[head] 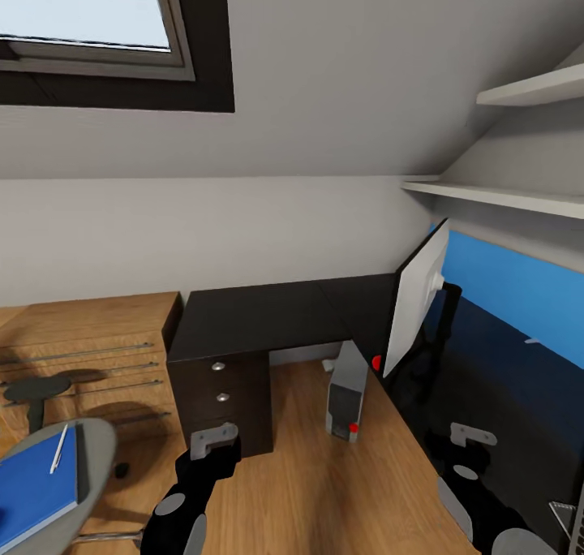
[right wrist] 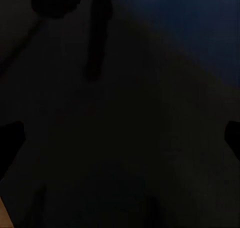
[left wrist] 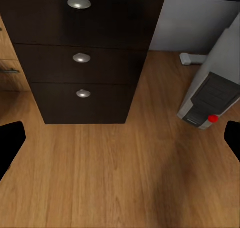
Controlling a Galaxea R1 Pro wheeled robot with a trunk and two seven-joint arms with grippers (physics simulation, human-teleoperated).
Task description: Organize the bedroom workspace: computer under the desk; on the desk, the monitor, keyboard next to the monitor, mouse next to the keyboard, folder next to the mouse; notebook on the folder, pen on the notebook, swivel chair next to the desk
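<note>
Glossy black arms [head: 191, 490] with grey joint caps and grey brackets.

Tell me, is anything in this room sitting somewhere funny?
Yes. A blue folder with a white pen on top lies on the swivel chair seat, not on the desk. The monitor on the desk shows its pale back to the room.

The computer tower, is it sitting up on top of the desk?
No, the computer stands on the wooden floor beneath the desk, beside the drawer unit.
</note>
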